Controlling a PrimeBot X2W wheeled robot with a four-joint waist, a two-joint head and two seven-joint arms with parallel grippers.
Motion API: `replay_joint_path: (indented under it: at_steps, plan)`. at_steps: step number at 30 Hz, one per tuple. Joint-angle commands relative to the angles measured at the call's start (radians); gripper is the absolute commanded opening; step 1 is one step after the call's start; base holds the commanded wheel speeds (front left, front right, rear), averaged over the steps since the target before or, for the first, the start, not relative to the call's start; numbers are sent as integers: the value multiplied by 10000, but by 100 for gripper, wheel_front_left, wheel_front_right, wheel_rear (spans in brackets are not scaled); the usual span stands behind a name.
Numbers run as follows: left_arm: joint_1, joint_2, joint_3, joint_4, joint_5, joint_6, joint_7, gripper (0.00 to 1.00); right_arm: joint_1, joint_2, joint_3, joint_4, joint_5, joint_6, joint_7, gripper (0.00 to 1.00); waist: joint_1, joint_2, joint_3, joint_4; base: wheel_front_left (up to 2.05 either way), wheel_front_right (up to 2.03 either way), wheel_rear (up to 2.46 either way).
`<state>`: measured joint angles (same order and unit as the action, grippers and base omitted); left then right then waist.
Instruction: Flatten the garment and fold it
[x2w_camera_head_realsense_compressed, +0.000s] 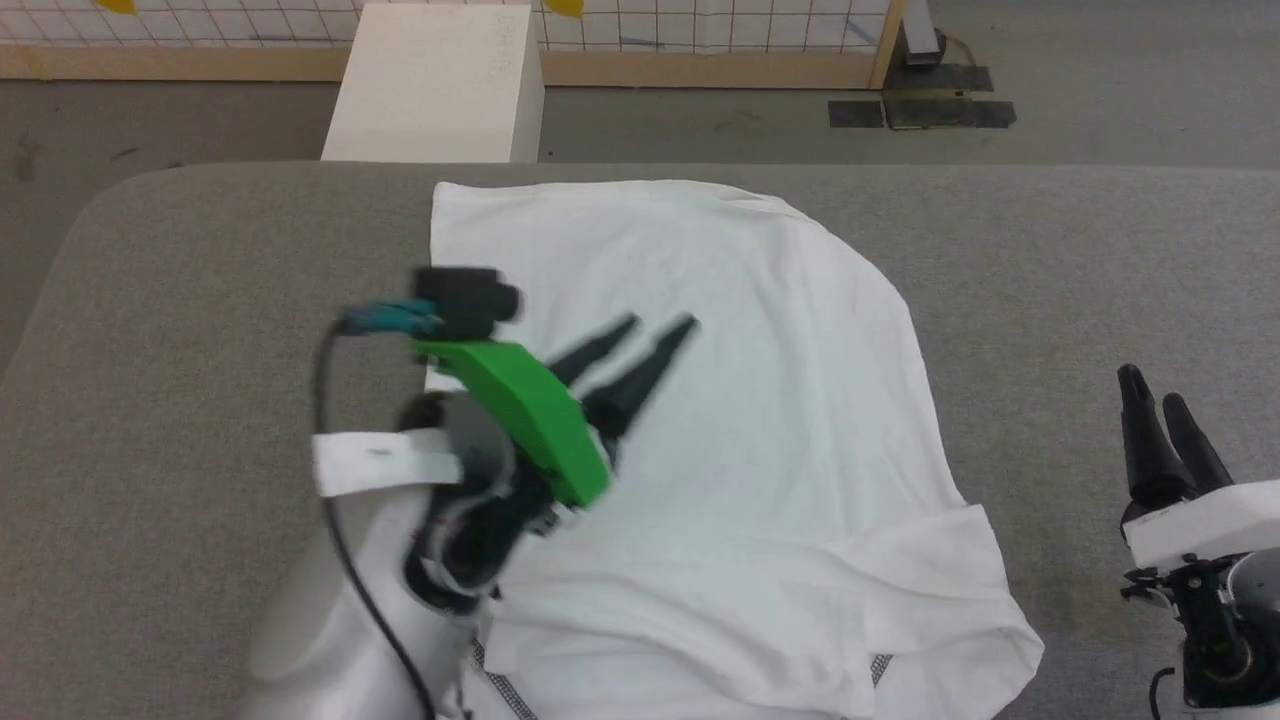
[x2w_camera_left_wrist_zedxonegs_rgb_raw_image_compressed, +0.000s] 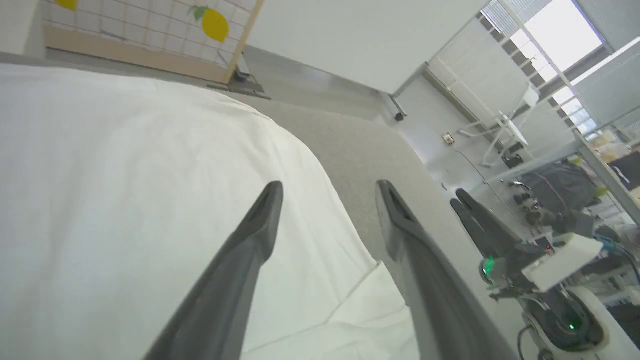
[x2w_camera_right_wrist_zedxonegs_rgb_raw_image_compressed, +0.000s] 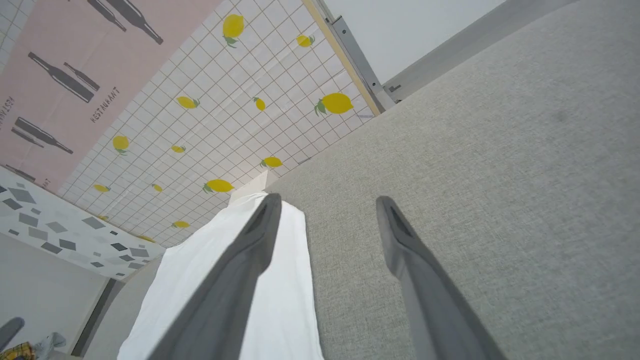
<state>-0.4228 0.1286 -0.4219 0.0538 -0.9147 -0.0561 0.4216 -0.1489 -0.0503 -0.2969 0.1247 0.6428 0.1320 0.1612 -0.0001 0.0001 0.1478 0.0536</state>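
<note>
The white shirt (x2w_camera_head_realsense_compressed: 740, 420) lies spread on the grey padded table (x2w_camera_head_realsense_compressed: 180, 380). Its far part is smooth, and its near edge is folded over with some wrinkles. The left gripper (x2w_camera_head_realsense_compressed: 662, 325) is over the left half of the shirt, its two fingers apart and holding nothing. The right gripper (x2w_camera_head_realsense_compressed: 1150, 390) stands over bare table to the right, well apart from the shirt, also open and empty. A white box (x2w_camera_head_realsense_compressed: 435, 85) stands behind the table.
</note>
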Motion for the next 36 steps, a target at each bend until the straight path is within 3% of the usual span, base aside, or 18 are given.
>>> replay_joint_path:
  at_steps: [1, 6, 10, 12, 18, 24, 29, 36]
  plan:
    - [-194, 309, 484, 84, 397, 157, -731, 100, -245, 1, 133, -83, -125, -13, 95, 100, 1, -1, 68, 18, 0, 0, 0]
    - [-164, 1053, 1955, 708, 1669, 385, -3721, 100, -701, 1, 613, -239, -380, -13, 460, 100, 1, -1, 321, -13, 0, 0, 0]
    - [134, 1607, 2444, 1181, 2865, 507, -5905, 100, -1141, 1, 981, -336, -880, -13, 1166, 100, 1, -1, 604, 47, 0, 0, 0]
    - [290, 1674, 2655, 1266, 3189, 610, -6471, 100, -1509, 1, 1100, -375, -1353, -13, 1700, 100, 1, -1, 828, 105, 0, 0, 0]
    - [636, 1455, 3306, 755, 3809, 727, -6820, 100, -3422, -77, 1577, -20, -3436, -13, 4404, 100, 1, -1, 1763, 396, 0, 0, 0]
    - [520, 944, 3791, 188, 4226, 330, -6830, 100, -5924, -544, 2337, 1060, -5322, -13, 6532, 100, 1, -1, 2890, 949, 0, 0, 0]
    - [316, 572, 3980, 90, 4541, -48, -6831, 100, -7244, -796, 2995, 2215, -6188, -13, 7627, 100, 1, -1, 3577, 1388, 0, 0, 0]
    - [191, 285, 4325, 177, 4839, -354, -6832, 100, -7750, -1074, 3812, 3271, -6673, -13, 8361, 100, 1, -1, 3975, 1528, 0, 0, 0]
